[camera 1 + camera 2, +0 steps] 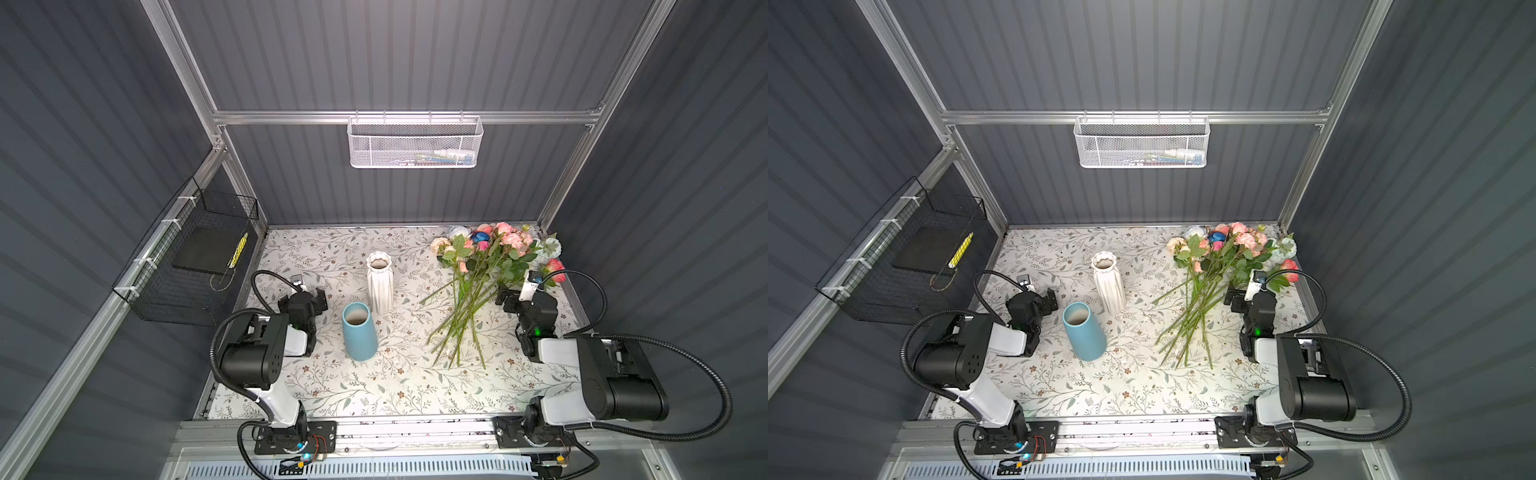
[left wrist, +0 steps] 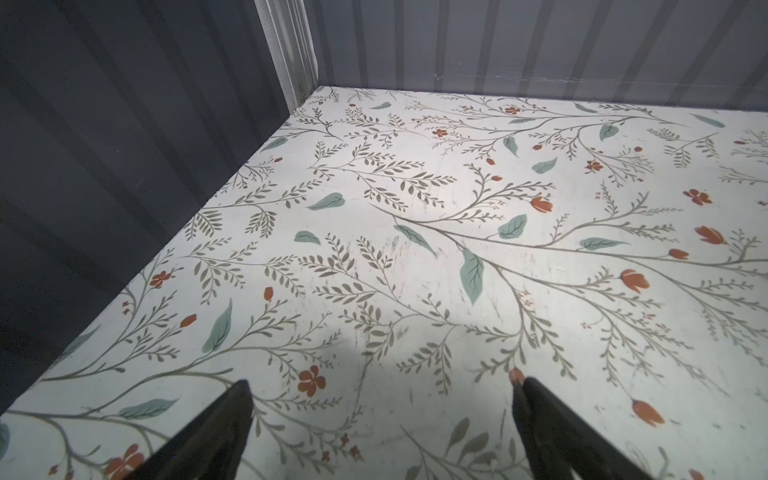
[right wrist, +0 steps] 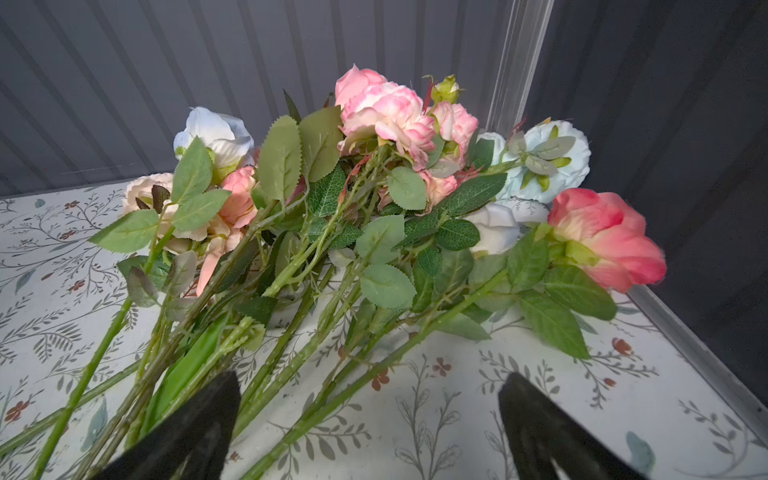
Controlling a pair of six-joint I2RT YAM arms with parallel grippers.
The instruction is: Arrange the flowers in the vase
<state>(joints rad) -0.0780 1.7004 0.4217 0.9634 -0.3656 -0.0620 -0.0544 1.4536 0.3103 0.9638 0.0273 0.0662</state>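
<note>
Both claws hang released and empty: my left claw [image 2: 380, 390] over floral tablecloth [image 2: 415, 208], my right claw [image 3: 370, 386] beside stems of the flowers [image 3: 386, 286], heaped on the right. Centre stands a blue vase [image 1: 359, 336], white ribbed vase [image 1: 380, 286] just behind; blooms fill the far right corner.

Matt ribbed white vase [image 1: 379, 282]; smooth matt blue vase [image 1: 360, 336]; cloth-petalled, plastic-stemmed flowers [image 1: 486, 266]; lightly scuffed printed tablecloth [image 1: 395, 382].

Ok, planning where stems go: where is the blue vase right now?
In both top views the blue vase stands upright left of centre, just nearer the camera than the white ribbed vase.
</note>
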